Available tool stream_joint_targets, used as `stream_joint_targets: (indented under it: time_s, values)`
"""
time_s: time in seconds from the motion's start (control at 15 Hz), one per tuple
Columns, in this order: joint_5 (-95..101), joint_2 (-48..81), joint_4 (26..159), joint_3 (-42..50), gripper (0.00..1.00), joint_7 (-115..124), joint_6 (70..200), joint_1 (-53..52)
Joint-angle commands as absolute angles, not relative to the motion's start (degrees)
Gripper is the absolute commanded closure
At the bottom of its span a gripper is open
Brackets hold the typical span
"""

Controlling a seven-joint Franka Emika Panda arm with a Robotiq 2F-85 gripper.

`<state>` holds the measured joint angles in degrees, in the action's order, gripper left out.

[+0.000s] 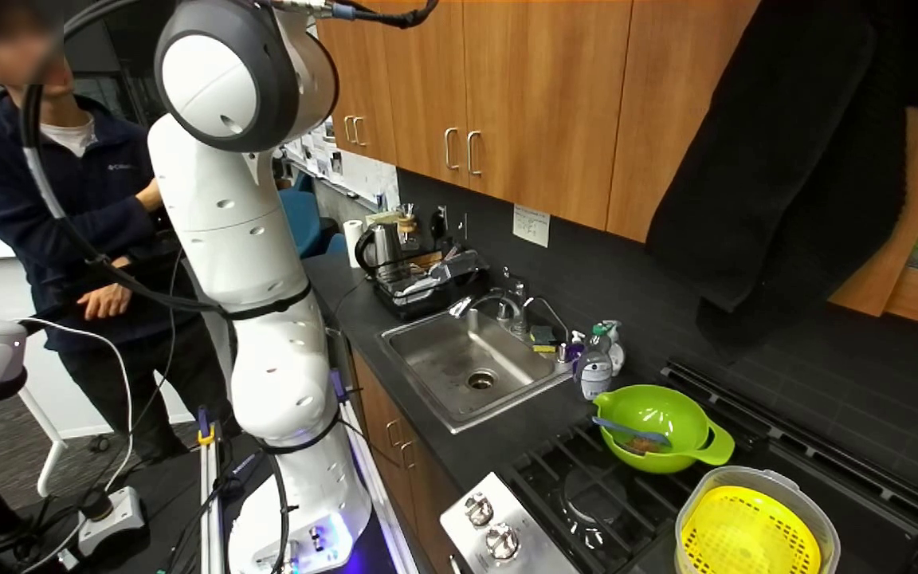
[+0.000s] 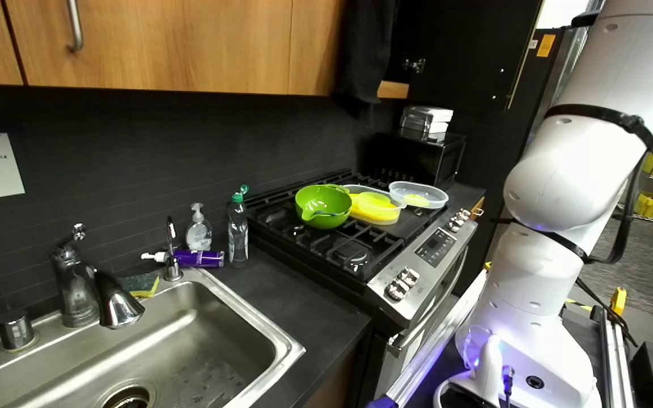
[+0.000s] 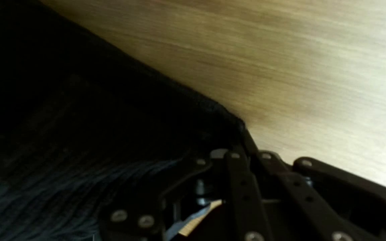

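- the gripper (image 3: pixel 248 152) sits at the bottom of the wrist view, its fingers (image 3: pixel 246 207) close together and pinching the corner of a black cloth (image 3: pixel 95 144).
- the cloth spreads from that grip over the left of the view; in both exterior views it hangs in front of the wooden cabinets (image 1: pixel 543 104), its lower end below their bottom edge and above the stove (image 2: pixel 434 246).
- on the stove, a green bowl (image 1: pixel 686 410) with a blue utensil (image 1: pixel 630 432) in it stands near a clear tub (image 1: pixel 829 534) holding a yellow strainer (image 1: pixel 750 530).
- a clear bottle (image 2: pixel 238 232) stands between stove and sink (image 1: pixel 435 375).
- a kettle (image 1: pixel 386 251) stands past the sink.
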<state>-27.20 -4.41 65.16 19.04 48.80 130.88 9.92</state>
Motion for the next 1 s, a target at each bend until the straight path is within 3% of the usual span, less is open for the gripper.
stream_joint_targets:
  time_s: [0.0,0.93]
  values:
    - [-29.4,-1.5,61.8,20.4,0.99,49.7,129.0,10.9]
    - [-19.1,-2.8,62.0,16.9,0.99,49.5,127.9,8.6]
